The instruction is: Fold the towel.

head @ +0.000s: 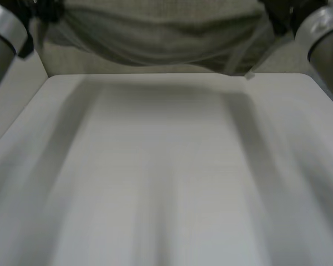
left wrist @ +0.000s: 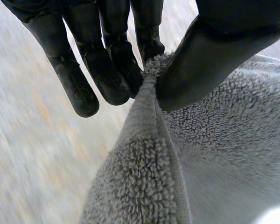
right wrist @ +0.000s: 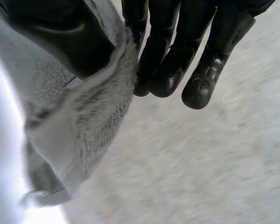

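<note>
A grey terry towel (head: 166, 39) hangs spread between my two arms above the far edge of the white table (head: 166, 183). In the left wrist view my left hand (left wrist: 98, 70) pinches the towel's hemmed edge (left wrist: 154, 140) at a corner, between thumb and fingers. The towel (left wrist: 224, 158) hangs down from that pinch. In the right wrist view my right hand (right wrist: 177, 51) pinches the towel (right wrist: 84, 121) between thumb and fingers at its other upper corner. The cloth folds over below the thumb.
My left arm (head: 3, 33) and right arm (head: 324, 39) are raised at the table's far corners. The floor lies beyond the table's far edge.
</note>
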Robot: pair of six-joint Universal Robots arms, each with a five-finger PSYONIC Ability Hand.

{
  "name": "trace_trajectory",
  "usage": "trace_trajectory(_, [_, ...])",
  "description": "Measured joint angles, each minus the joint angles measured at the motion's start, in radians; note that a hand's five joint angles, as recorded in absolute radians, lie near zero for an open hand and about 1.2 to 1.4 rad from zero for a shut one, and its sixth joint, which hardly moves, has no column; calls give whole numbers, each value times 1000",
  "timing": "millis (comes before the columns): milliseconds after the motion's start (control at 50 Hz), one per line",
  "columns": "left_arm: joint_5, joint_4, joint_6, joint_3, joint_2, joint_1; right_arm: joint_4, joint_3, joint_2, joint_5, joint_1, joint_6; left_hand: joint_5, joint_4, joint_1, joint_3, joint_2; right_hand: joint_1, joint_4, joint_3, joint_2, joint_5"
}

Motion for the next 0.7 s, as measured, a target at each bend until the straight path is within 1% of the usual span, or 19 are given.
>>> trace_trajectory(120, [62,41,14,-311,37,17,-16,296,-63,-106,-61,-2,0,0,0,0,0,0,0,0,0,0])
trace_trajectory(200, [108,94,33,-492,56,30,-49,467,-88,-170,-98,-8,0,0,0,0,0,0,0,0,1,0])
trace_trajectory(240, [142,147,61,-623,73,41,-85,585,-100,-210,-125,-13,0,0,0,0,0,0,0,0,0,0])
trace_trajectory(360, [190,234,149,-836,132,73,-139,763,-147,-253,-176,-17,0,0,0,0,0,0,0,0,0,0])
trace_trajectory(440, [212,254,190,-919,211,98,-142,826,-230,-255,-204,-14,0,0,0,0,0,0,0,0,0,0])
trace_trajectory(520, [241,254,201,-971,333,128,-109,847,-362,-251,-234,-6,0,0,0,0,0,0,0,0,0,0])
trace_trajectory(600, [263,246,186,-983,437,150,-46,830,-463,-263,-263,-3,0,0,0,0,0,0,0,0,0,0])
trace_trajectory(700, [277,237,144,-960,516,163,43,770,-512,-306,-294,-3,0,0,0,0,0,0,0,0,0,0])
